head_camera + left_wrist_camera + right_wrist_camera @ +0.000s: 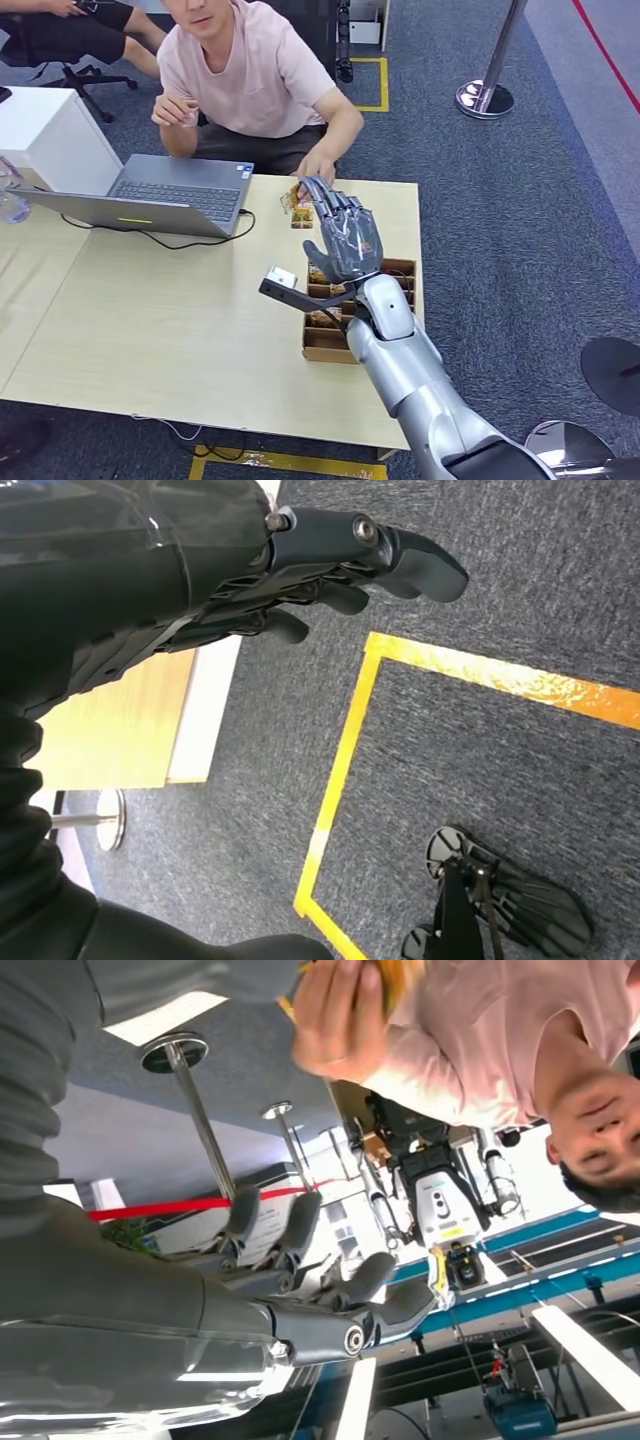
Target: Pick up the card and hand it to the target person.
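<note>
The card (300,212) sits just beyond the right hand's (341,235) fingertips, at the person's hand (317,167), which seems to have taken it; in the right wrist view that person's hand grips something yellow, though I cannot tell for sure it is the card; the right hand is released, fingers stretched and apart, holding nothing; below its palm lies the box (355,345) on the table (166,330); the left hand (302,580) hangs over carpet, fingers loosely extended, empty; the handover looks done; next, the right arm should draw back clear of the person.
</note>
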Motion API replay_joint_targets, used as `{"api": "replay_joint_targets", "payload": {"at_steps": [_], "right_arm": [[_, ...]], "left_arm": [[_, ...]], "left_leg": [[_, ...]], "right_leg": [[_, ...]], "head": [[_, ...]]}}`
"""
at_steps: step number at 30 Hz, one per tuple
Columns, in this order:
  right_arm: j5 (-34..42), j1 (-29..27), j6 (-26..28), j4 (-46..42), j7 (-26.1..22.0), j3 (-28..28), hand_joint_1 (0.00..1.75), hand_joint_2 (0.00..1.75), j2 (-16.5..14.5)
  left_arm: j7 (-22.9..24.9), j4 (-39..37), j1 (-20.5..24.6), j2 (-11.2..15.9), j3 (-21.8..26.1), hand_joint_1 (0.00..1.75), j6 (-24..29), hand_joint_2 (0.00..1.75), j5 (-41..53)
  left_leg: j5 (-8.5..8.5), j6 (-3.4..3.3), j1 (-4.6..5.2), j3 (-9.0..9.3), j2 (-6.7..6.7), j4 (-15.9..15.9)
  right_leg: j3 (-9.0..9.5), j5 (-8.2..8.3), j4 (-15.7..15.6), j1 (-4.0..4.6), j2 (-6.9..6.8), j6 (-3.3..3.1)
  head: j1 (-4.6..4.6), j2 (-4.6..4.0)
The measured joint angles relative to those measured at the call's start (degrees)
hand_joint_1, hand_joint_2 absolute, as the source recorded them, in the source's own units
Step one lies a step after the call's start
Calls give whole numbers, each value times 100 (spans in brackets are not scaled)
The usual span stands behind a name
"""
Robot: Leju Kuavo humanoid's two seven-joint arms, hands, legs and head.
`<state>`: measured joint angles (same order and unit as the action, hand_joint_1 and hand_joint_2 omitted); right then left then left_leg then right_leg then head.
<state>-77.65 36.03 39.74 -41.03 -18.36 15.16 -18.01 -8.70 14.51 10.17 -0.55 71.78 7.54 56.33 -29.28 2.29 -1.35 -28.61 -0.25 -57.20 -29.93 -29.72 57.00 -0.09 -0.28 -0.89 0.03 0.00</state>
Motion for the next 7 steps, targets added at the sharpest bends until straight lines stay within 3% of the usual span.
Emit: {"api": "replay_joint_targets", "payload": {"at_steps": [4,7], "right_arm": [[-2,19,0,63,-1,-43,0,175,-2],[-19,23,1,81,1,-56,0,175,-2]], "left_arm": [[2,0,3,0,0,0,0,0,0],[15,0,4,0,-1,0,1,0,2]], "left_leg": [[0,0,0,0,0,0],[0,0,0,1,0,0]], "right_leg": [[0,0,0,0,0,0],[0,0,0,0,0,0]], "head": [[-1,0],[-1,0]]}}
